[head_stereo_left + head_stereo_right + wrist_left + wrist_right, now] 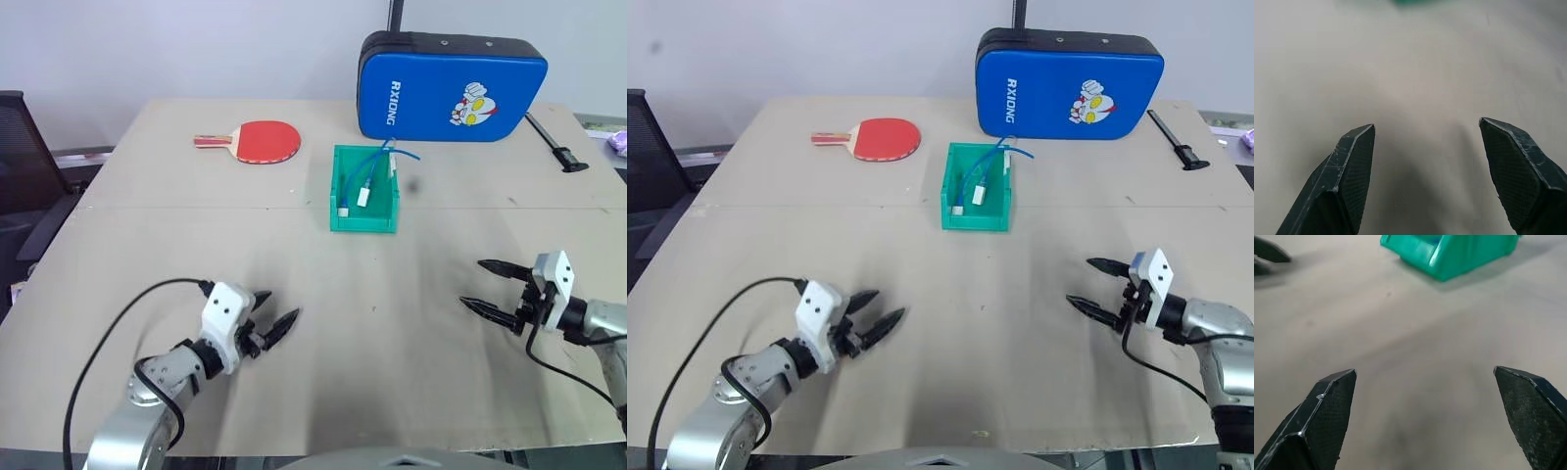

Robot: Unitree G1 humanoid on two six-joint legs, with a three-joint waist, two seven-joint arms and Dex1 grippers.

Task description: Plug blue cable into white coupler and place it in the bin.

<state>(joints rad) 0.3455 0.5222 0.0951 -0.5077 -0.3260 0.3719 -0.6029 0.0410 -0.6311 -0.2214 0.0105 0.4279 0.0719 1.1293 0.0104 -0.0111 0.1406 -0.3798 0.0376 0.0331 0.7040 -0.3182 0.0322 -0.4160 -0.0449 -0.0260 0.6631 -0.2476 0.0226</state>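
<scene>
Left eye view: close by, the left gripper and the right gripper hang over the table, fingers apart, holding nothing. Farther off, the bin holds the blue cable and the white coupler. Behind it lie a red paddle and a blue case.

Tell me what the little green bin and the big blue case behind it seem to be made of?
The bin looks like rigid moulded plastic: thin upright walls, even green colour, slight sheen. The blue case seems padded, with a smooth vinyl-like cover: rounded bulging edges, soft gloss, printed lettering. Its filling cannot be seen.
</scene>
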